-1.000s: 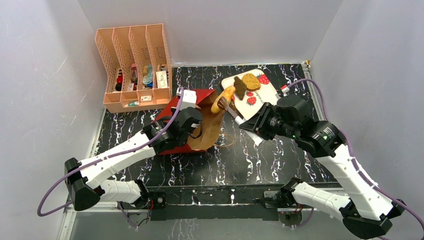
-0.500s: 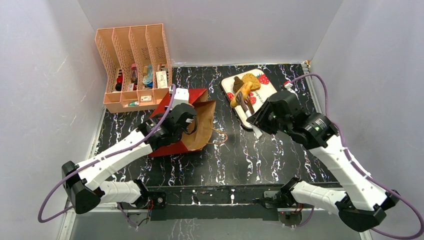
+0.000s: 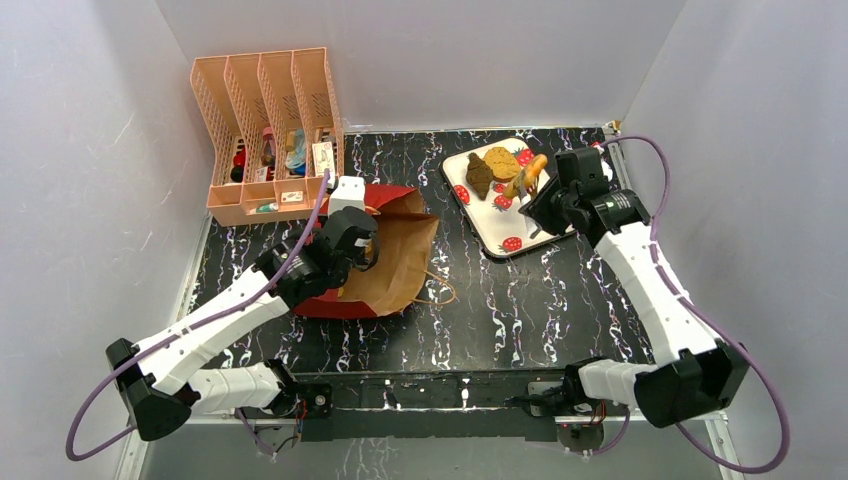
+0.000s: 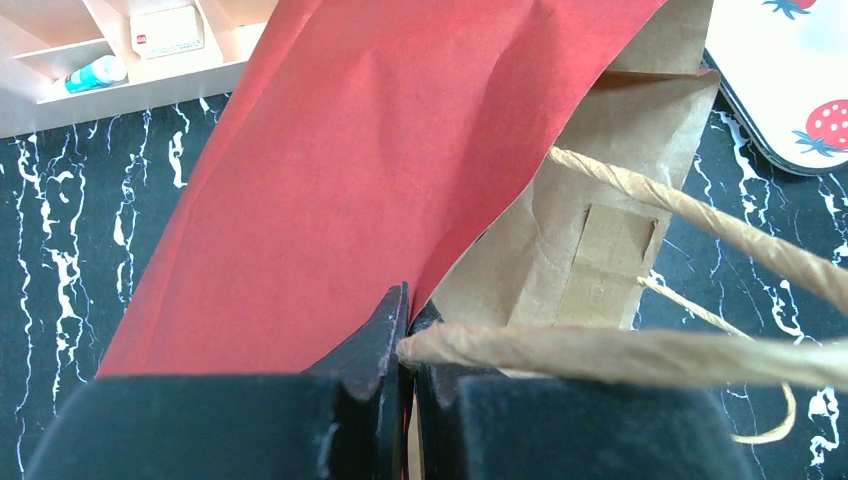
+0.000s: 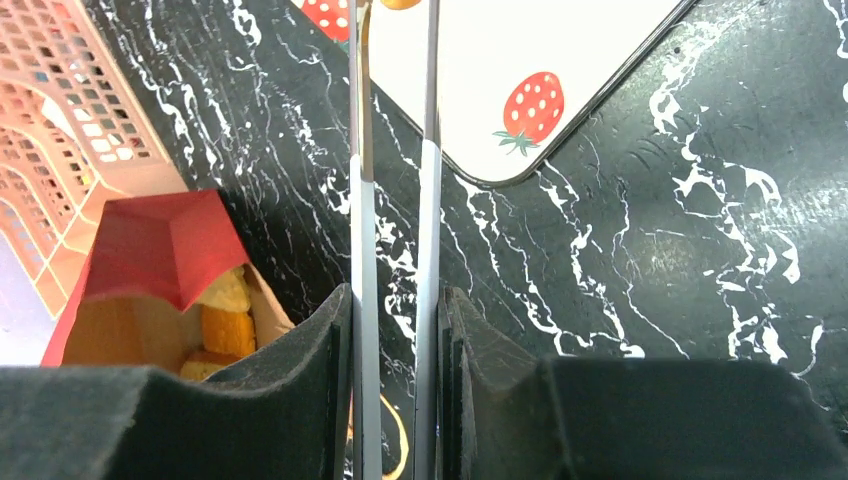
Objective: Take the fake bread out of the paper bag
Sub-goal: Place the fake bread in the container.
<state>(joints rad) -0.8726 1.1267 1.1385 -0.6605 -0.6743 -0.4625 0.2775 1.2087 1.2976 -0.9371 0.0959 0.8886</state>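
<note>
My left gripper is pinched tight on the red wall of the paper bag at its mouth, with a tan cord handle lying across the fingertips. The bag lies on its side on the table, its mouth facing right. My right gripper is squeezed on a pair of metal tongs, whose tips hold a long orange piece of fake bread over the strawberry tray; I cannot tell whether it touches. A dark brown piece and a golden-tan piece lie on the tray. More yellow and orange pieces show inside the bag.
</note>
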